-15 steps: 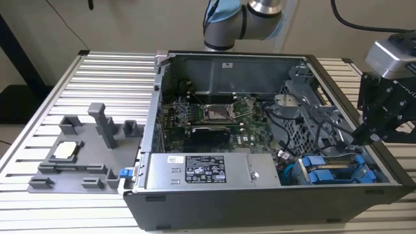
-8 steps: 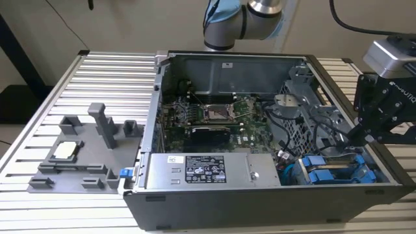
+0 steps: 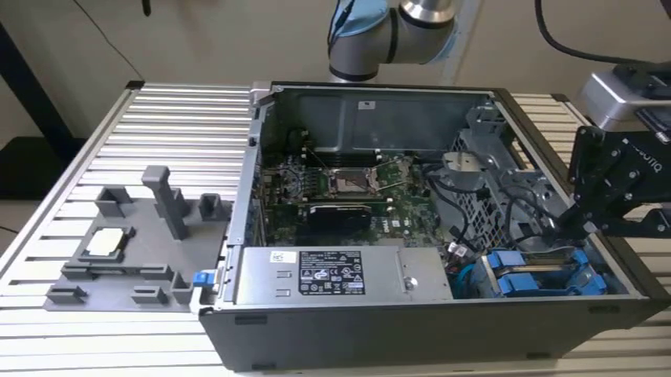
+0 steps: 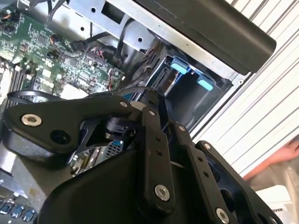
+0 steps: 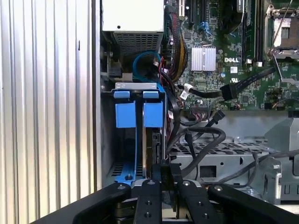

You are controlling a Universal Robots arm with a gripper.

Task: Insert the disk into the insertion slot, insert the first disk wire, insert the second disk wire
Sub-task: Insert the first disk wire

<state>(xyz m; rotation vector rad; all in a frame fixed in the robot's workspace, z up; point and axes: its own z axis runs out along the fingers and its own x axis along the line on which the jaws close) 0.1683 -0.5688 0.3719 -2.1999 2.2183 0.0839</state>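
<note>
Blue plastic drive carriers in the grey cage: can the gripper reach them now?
Likely yes: the gripper hangs over the open grey metal cage; black cables run beside the blue plastic carriers, not across them.

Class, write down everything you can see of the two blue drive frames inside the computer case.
The two blue frames look like bright plastic, each with a small tab above a squarish handle. They sit side by side in the grey metal cage, in the corner of the case at the exterior view's lower right, next to the power-supply box. Black cables run alongside them. The tool is close to their far end; whether it touches them cannot be told.
</note>
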